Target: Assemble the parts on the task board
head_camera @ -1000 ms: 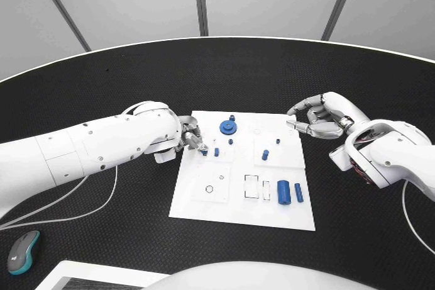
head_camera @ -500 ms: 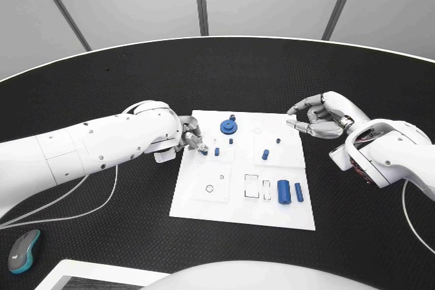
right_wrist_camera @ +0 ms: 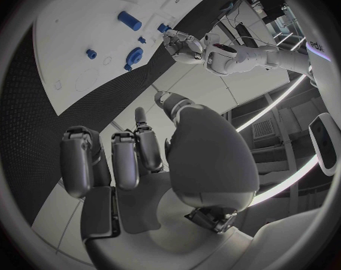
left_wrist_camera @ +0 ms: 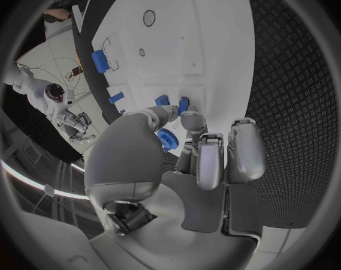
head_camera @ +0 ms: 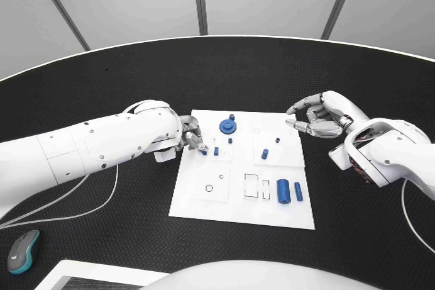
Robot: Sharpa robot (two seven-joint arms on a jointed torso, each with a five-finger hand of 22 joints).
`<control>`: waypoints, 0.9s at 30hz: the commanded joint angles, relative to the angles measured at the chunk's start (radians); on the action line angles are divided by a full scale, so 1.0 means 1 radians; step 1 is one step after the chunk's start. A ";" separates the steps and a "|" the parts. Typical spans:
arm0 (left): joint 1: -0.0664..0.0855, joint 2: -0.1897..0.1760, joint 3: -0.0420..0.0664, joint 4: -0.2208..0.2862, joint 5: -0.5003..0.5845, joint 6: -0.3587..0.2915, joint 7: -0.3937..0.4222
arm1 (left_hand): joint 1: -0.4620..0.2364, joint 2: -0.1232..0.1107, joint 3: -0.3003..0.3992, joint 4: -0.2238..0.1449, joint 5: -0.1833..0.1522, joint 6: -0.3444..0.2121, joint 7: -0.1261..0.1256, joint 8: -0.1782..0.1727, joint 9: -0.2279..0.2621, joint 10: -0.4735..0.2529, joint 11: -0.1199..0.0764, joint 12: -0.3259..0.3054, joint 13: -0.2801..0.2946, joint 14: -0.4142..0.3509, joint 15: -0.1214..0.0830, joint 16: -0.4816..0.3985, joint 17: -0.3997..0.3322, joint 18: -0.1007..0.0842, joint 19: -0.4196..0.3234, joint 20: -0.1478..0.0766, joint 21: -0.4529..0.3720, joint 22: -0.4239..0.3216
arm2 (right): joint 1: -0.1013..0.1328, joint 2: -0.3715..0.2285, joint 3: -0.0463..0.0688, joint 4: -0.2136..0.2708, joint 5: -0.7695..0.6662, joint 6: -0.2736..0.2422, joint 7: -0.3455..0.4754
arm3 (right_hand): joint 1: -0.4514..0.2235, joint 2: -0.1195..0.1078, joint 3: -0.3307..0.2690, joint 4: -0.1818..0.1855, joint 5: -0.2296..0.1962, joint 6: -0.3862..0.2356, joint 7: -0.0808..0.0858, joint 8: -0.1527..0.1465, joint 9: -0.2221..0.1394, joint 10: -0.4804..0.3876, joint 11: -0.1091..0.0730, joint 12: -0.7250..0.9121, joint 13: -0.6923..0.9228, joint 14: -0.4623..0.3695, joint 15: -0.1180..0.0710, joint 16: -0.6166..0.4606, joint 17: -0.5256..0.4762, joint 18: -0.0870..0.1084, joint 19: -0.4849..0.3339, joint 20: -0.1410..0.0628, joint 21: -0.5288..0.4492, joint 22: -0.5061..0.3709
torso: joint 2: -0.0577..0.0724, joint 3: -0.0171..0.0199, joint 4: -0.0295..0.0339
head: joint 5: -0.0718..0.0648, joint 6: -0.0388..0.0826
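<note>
The white task board (head_camera: 237,199) lies mid-table. On it are a blue gear (head_camera: 227,126), short pegs (head_camera: 264,155), a standing peg (head_camera: 215,151), and a blue cylinder (head_camera: 283,191) beside a slim bar (head_camera: 298,190). My left hand (head_camera: 190,138) reaches over the board's left edge. Its thumb and a finger pinch a small blue peg (left_wrist_camera: 184,105) close to the standing peg (left_wrist_camera: 162,100). The gear (left_wrist_camera: 166,139) peeks out behind the thumb. My right hand (head_camera: 317,117) hovers off the board's far right corner, fingers (right_wrist_camera: 118,159) curled in with nothing in them.
A grey and teal mouse (head_camera: 20,251) lies at the near left of the black table, with a white sheet (head_camera: 86,274) beside it. A thin cable (head_camera: 90,202) loops under my left arm. The table's round edge (head_camera: 217,38) curves across the far side.
The right hand has stayed put. The left hand and the parts on the board stay where they were.
</note>
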 commanded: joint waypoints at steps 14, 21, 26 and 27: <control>0.000 0.003 0.000 -0.003 0.000 0.008 -0.004 | -0.001 0.006 0.127 -0.119 0.003 0.001 -0.006 0.007 -0.001 0.003 -0.003 0.001 -0.003 0.096 -0.007 0.006 0.228 -0.007 0.007 0.000 0.006 0.001 | 0.000 0.000 0.000 0.000 0.000 0.000 0.000 | 0.009 0.000 0.002 0.006 0.005 -0.004 -0.001 0.006 0.002 0.004 -0.001 0.001 0.077 0.077 -0.009 -0.005 0.154 0.016 0.051 -0.008 -0.004 0.175 | 0.000 -0.0004 0.0006 | -0.001 -0.004; 0.000 0.002 0.000 -0.004 0.000 0.008 -0.005 | -0.002 0.005 0.127 -0.119 0.003 0.001 -0.006 0.007 -0.001 0.003 -0.003 0.001 -0.004 0.096 -0.007 0.006 0.228 -0.007 0.007 0.000 0.006 0.001 | 0.000 0.000 0.000 0.000 0.000 0.001 0.000 | 0.009 0.000 0.002 0.006 0.005 -0.004 -0.001 0.006 0.002 0.004 -0.001 0.001 0.077 0.077 -0.009 -0.005 0.154 0.016 0.051 -0.008 -0.004 0.175 | 0.000 -0.0004 0.0007 | -0.001 -0.007; 0.000 0.002 0.000 -0.004 0.000 0.009 -0.007 | -0.002 0.004 0.128 -0.119 0.002 0.001 -0.006 0.007 -0.001 0.003 -0.003 0.001 -0.004 0.097 -0.007 0.006 0.228 -0.007 0.007 0.000 0.007 0.002 | 0.000 0.000 0.000 0.000 0.000 0.001 0.000 | 0.009 0.000 0.002 0.006 0.005 -0.004 -0.001 0.006 0.002 0.004 -0.001 0.001 0.077 0.077 -0.009 -0.005 0.154 0.016 0.051 -0.008 -0.004 0.175 | 0.000 -0.0008 0.0002 | -0.001 -0.008; 0.000 0.002 0.000 -0.005 -0.001 0.008 -0.007 | -0.002 0.004 0.128 -0.119 0.002 0.001 -0.006 0.007 -0.001 0.003 -0.003 0.001 -0.004 0.097 -0.007 0.006 0.228 -0.007 0.007 0.000 0.007 0.002 | 0.000 0.001 0.000 0.000 0.000 0.001 0.000 | 0.009 0.000 0.002 0.006 0.005 -0.004 -0.001 0.006 0.002 0.004 -0.001 0.001 0.077 0.077 -0.009 -0.005 0.154 0.016 0.051 -0.008 -0.004 0.175 | 0.000 -0.0004 0.0002 | -0.001 -0.008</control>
